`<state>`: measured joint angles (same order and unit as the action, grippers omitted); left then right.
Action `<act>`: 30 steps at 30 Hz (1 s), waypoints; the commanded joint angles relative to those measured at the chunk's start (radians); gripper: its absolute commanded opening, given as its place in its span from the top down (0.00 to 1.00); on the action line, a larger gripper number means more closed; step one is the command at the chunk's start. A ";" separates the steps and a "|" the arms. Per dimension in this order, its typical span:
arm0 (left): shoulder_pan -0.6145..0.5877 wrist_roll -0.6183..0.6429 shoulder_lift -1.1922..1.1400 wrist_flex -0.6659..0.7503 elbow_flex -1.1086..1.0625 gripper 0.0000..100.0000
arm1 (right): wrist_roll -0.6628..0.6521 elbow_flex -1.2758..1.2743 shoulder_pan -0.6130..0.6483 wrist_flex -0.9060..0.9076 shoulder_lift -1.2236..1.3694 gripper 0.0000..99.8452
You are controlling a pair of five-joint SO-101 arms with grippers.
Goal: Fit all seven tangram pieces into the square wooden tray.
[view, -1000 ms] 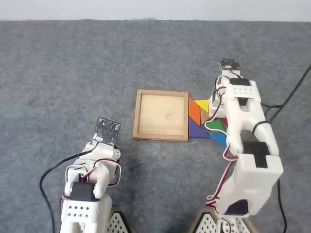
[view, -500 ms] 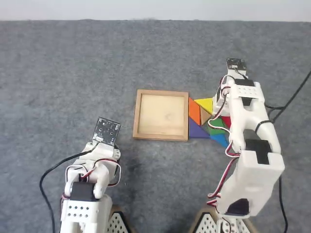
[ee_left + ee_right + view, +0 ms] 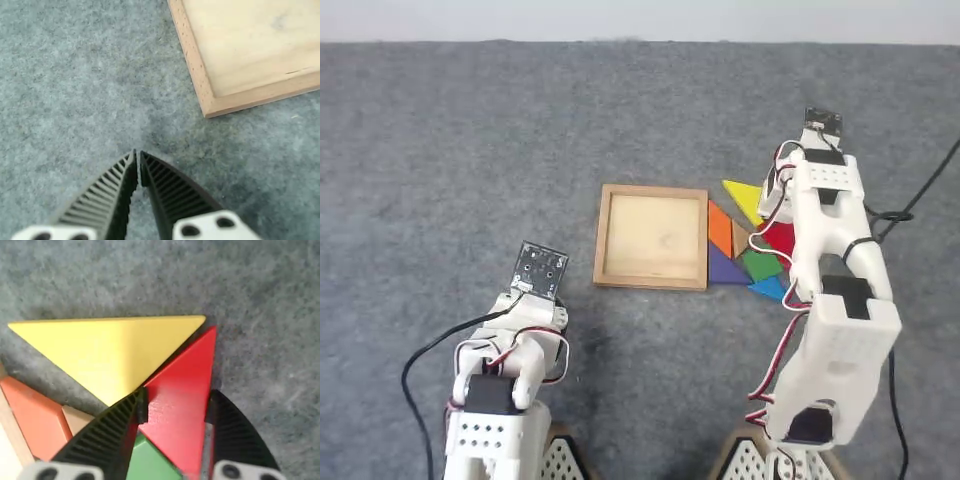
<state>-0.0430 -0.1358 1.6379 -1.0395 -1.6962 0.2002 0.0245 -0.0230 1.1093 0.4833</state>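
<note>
A little left of the surface's (image 3: 440,150) middle, the left gripper (image 3: 138,157) hangs low over bare grey nap, its toothed fingers pressed together. Its wrist view puts a corner of the wooden tray (image 3: 200,85) just ahead of the tips, apart from them. The high view places that tray (image 3: 601,235) flat at about the middle of the surface, with every visible piece outside it. Against its right wall lie the orange piece (image 3: 719,228) and the purple triangle (image 3: 723,268), with a small tan piece (image 3: 740,238) beside the orange one. The green piece (image 3: 761,264) and blue piece (image 3: 770,288) come next, and the yellow triangle (image 3: 745,198) lies on the far side of the group. The right arm (image 3: 830,250) overhangs the cluster's right side. Closer in, the right wrist view shows the right gripper (image 3: 174,407) astride the red triangle (image 3: 180,385), one finger against each side, pinching it, with the yellow triangle touching the red one's edge
</note>
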 commanded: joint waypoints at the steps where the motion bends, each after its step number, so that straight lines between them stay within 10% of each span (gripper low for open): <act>1: -0.003 0.008 0.012 -0.005 0.007 0.99 | -0.075 0.011 0.007 0.062 -0.004 0.74; 10: -0.003 0.008 0.012 -0.005 0.007 0.99 | -0.132 0.012 -0.122 0.124 -0.021 0.71; 30: -0.003 0.008 0.012 -0.005 0.007 0.99 | -0.216 -0.124 0.087 0.045 -0.196 0.71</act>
<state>-0.0430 -0.1358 1.6379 -1.0395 -1.6962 -0.0054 -0.0967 0.0936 1.1845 0.3621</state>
